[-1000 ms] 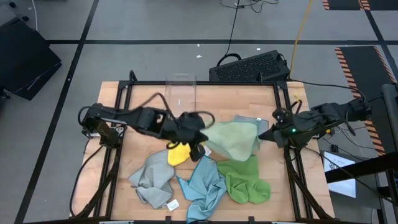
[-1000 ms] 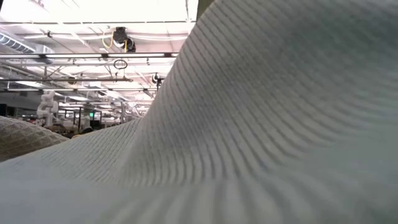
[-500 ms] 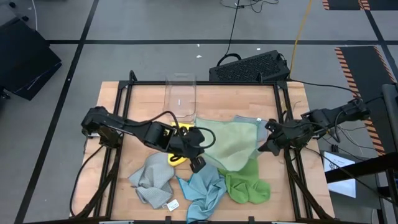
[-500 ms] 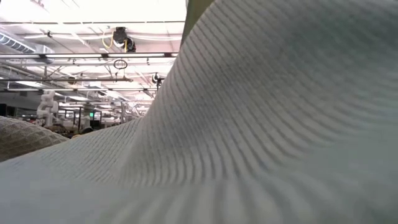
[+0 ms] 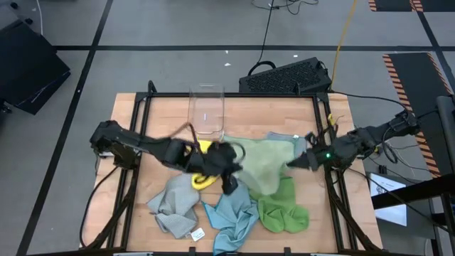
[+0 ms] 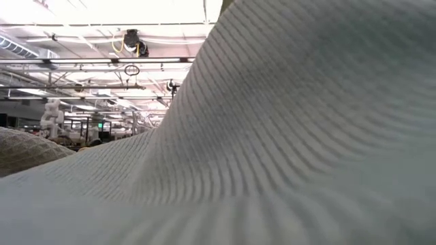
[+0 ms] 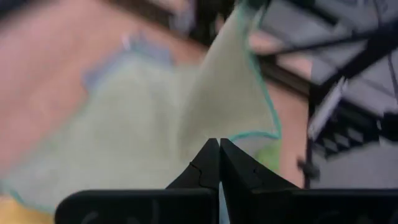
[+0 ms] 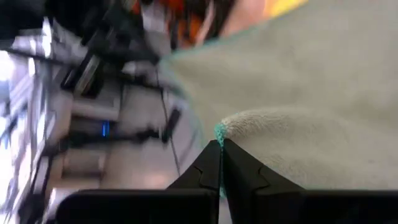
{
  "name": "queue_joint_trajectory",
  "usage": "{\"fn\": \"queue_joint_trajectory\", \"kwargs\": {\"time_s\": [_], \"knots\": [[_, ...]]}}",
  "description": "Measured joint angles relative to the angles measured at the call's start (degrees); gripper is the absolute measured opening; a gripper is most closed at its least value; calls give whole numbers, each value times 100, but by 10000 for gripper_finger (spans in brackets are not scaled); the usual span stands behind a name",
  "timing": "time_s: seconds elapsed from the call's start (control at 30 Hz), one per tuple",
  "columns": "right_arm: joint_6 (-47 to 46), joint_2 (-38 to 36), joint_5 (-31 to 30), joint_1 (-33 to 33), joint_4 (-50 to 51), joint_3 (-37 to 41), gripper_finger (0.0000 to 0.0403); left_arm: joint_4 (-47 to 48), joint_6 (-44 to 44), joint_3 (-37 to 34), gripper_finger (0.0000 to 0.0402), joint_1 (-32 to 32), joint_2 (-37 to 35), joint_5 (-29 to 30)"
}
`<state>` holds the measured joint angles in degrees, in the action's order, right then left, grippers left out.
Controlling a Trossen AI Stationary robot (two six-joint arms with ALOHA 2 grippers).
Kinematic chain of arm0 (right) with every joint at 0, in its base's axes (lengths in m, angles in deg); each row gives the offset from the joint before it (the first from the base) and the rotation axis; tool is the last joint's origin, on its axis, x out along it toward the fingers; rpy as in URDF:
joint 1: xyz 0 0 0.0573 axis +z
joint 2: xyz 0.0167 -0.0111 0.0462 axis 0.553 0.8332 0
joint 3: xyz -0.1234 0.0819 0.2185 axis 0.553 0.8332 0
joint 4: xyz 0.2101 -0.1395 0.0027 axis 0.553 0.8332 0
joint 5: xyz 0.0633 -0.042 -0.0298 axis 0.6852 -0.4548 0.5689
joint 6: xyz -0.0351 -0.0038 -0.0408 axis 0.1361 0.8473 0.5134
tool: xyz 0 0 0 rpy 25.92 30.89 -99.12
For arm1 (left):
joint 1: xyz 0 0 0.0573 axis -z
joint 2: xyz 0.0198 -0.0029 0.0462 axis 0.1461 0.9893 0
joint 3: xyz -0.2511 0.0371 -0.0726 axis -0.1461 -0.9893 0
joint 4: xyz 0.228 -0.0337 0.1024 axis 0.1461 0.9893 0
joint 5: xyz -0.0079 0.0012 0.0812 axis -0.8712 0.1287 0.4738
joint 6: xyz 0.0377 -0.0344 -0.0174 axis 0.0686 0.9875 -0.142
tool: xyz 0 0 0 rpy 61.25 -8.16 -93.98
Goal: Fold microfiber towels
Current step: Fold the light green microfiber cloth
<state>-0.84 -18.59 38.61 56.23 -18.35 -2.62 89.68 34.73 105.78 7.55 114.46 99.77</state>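
Spanning the pale green towel (image 5: 266, 162) between both arms: it hangs above mid-table, just in front of the bin (image 5: 207, 114), long axis left-right. Right gripper (image 5: 293, 163) is pinched shut on the corner farther from the bin, left gripper (image 5: 229, 186) closed on the opposite edge. Next fold likely runs across that axis; both arms equally near.

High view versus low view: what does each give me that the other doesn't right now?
Only the high view shows the work: the left gripper and right gripper, both shut on the pale green towel stretched between them, plus the yellow, grey, blue and bright green towels and the clear bin. Only the low view shows the ceiling lights of the room behind. Both show towel fabric, but in the low view a cloth blocks nearly everything.
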Motion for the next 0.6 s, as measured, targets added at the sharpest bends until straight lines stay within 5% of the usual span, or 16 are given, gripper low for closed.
{"fn": "queue_joint_trajectory", "kwargs": {"time_s": [0.27, 0.47, 0.6], "knots": [[1258, -311, -1149, -1274, -491, -733, 2, -888, -883, 7, 3, -1174, -439, 208], [2414, -174, -931, -2678, -18, -1606, 2, -2169, -1442, 2, 3, -1933, -362, -374], [2666, 122, -175, -3512, 358, -2063, 2, -2385, -1534, 4, 4, -2143, -359, -433]]}}
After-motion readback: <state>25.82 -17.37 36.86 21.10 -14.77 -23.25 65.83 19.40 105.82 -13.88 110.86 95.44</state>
